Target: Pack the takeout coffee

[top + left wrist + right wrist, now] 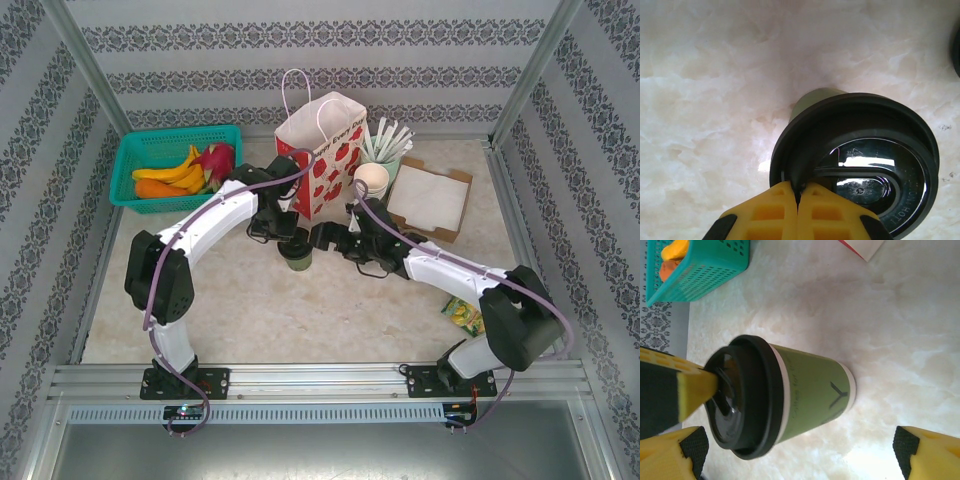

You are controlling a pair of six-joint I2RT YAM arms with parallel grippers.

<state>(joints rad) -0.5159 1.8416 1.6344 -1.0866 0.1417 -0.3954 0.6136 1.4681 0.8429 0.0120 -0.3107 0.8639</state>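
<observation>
Nearest on the marble counter point(300, 320), a yellow-green snack packet point(462, 315) lies beside the right arm. Mid-counter the takeout coffee point(810, 395) stands upright; the left hand point(798, 192) has its fingers pressed together, tips touching the rim of the black lid point(855, 117), and the right hand point(797, 447) is spread wide just beside the cup, holding nothing. Behind stand a strawberry-print paper bag point(322, 165), a stack of lidless cups point(371, 182), a cardboard tray point(425, 228) and a teal basket point(122, 175) of fruit.
</observation>
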